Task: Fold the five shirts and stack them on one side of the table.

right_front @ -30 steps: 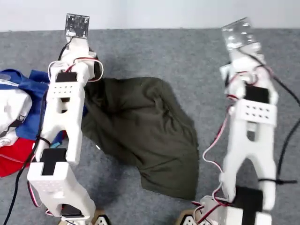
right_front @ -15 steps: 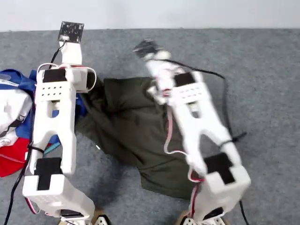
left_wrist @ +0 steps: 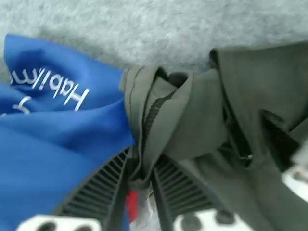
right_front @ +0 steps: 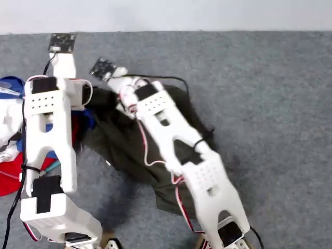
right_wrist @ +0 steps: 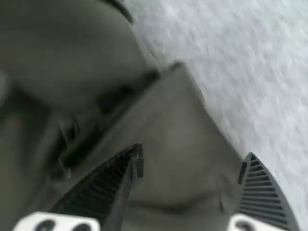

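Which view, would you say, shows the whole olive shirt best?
The high view: the olive shirt lies spread on the table. Left wrist view shows a pinched fold, right wrist view cloth below open fingers.

Olive shirt point(right_front: 111, 140) matt cloth; table point(right_front: 270, 104) rough grey felt; jaws ribbed plastic.

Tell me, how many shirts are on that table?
4 that I can make out: an olive shirt mid-table, and a blue shirt, a white shirt and a red shirt heaped at the high view's left edge. A fifth may be hidden there.
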Motion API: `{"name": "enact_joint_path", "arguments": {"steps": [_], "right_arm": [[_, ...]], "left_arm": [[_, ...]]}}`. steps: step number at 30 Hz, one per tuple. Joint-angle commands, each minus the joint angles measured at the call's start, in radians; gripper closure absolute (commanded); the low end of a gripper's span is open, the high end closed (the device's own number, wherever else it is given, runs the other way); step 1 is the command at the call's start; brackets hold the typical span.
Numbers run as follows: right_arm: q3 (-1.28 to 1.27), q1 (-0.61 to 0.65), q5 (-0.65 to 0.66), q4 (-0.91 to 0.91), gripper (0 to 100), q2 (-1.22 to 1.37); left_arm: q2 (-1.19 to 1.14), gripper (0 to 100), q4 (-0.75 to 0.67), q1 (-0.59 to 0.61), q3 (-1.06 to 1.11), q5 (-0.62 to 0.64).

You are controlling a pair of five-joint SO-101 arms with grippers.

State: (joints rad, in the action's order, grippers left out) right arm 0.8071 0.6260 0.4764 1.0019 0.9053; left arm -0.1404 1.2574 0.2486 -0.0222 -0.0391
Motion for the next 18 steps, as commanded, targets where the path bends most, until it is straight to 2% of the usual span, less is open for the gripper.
{"name": "enact_joint_path", "arguments": {"steps": [1, 8, 13, 16, 18], "right_arm": [[0.222, 0.025, -0.009, 0.028, 67.8, 0.090], [0.591, 0.082, -0.009, 0.180, 67.8, 0.292], [0.661, 0.076, -0.003, 0.193, 67.9, 0.430], [0.664, 0.065, 0.000, 0.191, 74.2, 0.469], [0.664, 0.044, 0.000, 0.193, 83.5, 0.473]], "left_arm": [[0.048, 99, 0.008, 0.009, -0.025, 0.003], [0.048, 99, 0.008, 0.008, -0.024, 0.003], [0.048, 99, 0.008, 0.008, -0.024, 0.003], [0.048, 99, 0.009, 0.008, -0.024, 0.003], [0.048, 99, 0.009, 0.008, -0.024, 0.003]]}}
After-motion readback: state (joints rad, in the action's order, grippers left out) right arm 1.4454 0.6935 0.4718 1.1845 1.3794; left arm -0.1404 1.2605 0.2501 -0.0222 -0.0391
